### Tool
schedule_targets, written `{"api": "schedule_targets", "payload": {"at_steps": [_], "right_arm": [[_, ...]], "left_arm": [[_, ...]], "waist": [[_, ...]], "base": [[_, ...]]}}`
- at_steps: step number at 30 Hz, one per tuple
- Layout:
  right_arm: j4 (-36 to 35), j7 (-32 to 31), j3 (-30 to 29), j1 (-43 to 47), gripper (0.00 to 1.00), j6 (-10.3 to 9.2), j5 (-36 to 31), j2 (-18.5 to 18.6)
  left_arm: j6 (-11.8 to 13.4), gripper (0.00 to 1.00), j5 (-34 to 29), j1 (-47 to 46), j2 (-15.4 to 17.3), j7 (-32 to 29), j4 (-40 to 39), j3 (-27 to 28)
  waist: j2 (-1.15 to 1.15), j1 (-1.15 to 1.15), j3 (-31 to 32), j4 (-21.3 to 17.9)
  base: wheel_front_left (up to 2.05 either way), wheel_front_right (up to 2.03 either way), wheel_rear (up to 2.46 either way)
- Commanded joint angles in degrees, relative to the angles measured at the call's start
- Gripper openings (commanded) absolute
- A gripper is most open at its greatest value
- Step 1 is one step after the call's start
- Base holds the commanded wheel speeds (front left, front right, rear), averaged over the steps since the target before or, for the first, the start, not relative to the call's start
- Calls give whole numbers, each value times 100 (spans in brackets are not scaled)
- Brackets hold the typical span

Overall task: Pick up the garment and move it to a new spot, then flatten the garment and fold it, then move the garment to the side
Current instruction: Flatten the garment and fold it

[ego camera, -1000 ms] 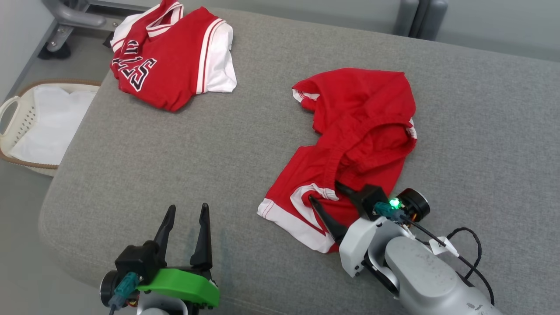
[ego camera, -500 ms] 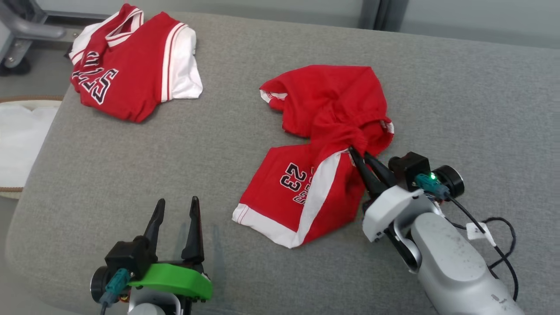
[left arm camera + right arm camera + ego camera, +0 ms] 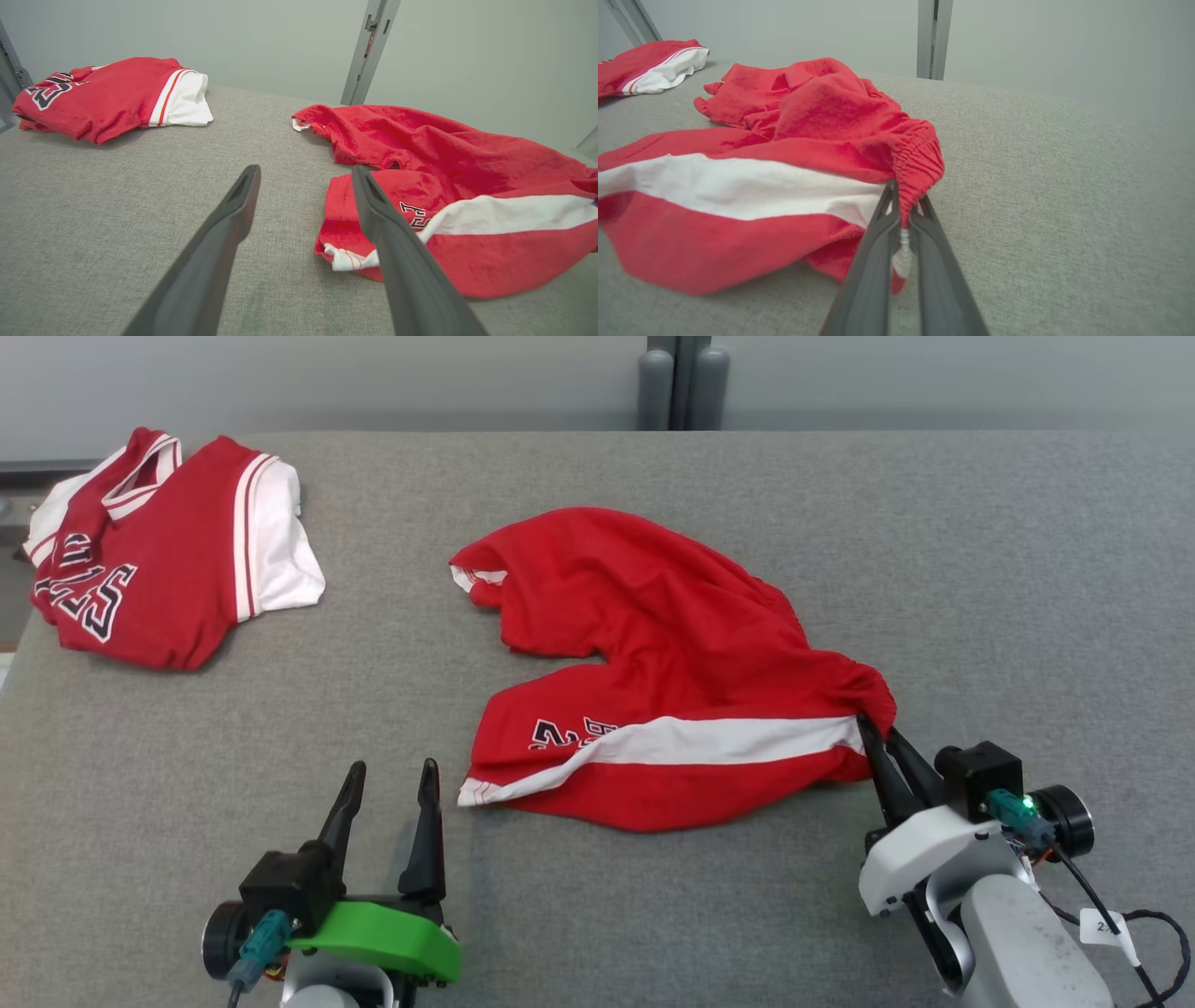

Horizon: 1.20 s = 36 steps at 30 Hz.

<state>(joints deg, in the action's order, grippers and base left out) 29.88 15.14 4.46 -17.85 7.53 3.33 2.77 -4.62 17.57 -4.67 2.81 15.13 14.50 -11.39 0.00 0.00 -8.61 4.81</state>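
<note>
The garment (image 3: 672,681) is a pair of red shorts with a white side stripe and dark numerals, lying stretched across the middle of the grey cushioned surface. My right gripper (image 3: 878,733) is shut on the garment's elastic waistband at its right end; the right wrist view shows the gathered waistband (image 3: 920,163) pinched between the right gripper (image 3: 903,198) fingers. My left gripper (image 3: 389,779) stands open near the front edge, just left of the shorts' leg hem, with nothing between its fingers. In the left wrist view the left gripper (image 3: 306,172) points toward that hem (image 3: 348,256).
A folded red and white jersey (image 3: 159,569) lies at the far left of the surface, also seen as the jersey (image 3: 107,95) in the left wrist view. A grey post (image 3: 681,383) rises behind the back edge. Bare grey surface (image 3: 1027,569) lies to the right.
The right gripper closed on the waistband and pulled it to the right, stretching the shorts out. The head camera also shifted. The left gripper stayed open but moved a little to the right.
</note>
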Motion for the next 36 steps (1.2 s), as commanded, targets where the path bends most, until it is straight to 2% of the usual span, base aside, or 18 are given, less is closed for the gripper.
{"api": "schedule_targets", "payload": {"at_steps": [1, 2, 6, 7, 8, 23, 29, 36], "right_arm": [[-33, 1, -56, 117, 0, -8, -77, 19], [-43, 1, -105, 162, 0, -8, -96, 19], [-80, 1, -245, 360, 47, -8, -116, 22], [-94, 1, -280, 400, 98, -8, -118, 22], [-104, 1, -321, 457, 100, -8, -123, 22], [-985, 1, -754, 914, 100, -8, -66, 22], [-1343, 1, -726, 947, 100, -8, 65, 20], [-1448, 1, -624, 1044, 100, -8, 250, 21]], "left_arm": [[-32, 100, -33, -30, 15, 4, 12, -13], [-30, 100, -39, -49, 15, 3, 19, -31], [-43, 100, -50, -80, 15, 3, 46, -62], [-46, 100, -51, -73, 16, 3, 52, -59], [-46, 100, -57, -59, 15, 3, 62, -61], [-78, 100, -130, 125, 15, 3, -35, -19], [-90, 100, -118, 184, 15, 3, -77, -20], [-79, 100, -94, 239, 15, 3, -115, -3]], "waist": [[0, 0, 80, -136], [0, 0, 81, -154], [0, 0, 121, -208], [0, 0, 137, -222], [0, 0, 160, -241], [0, 0, 560, -474], [0, 0, 683, -491], [0, 0, 735, -463]], "base": [[0, 0, 0], [0, 0, 0], [0, 0, 0], [0, 0, 0], [0, 0, 0], [0, 0, 0], [0, 0, 0], [0, 0, 0]]}}
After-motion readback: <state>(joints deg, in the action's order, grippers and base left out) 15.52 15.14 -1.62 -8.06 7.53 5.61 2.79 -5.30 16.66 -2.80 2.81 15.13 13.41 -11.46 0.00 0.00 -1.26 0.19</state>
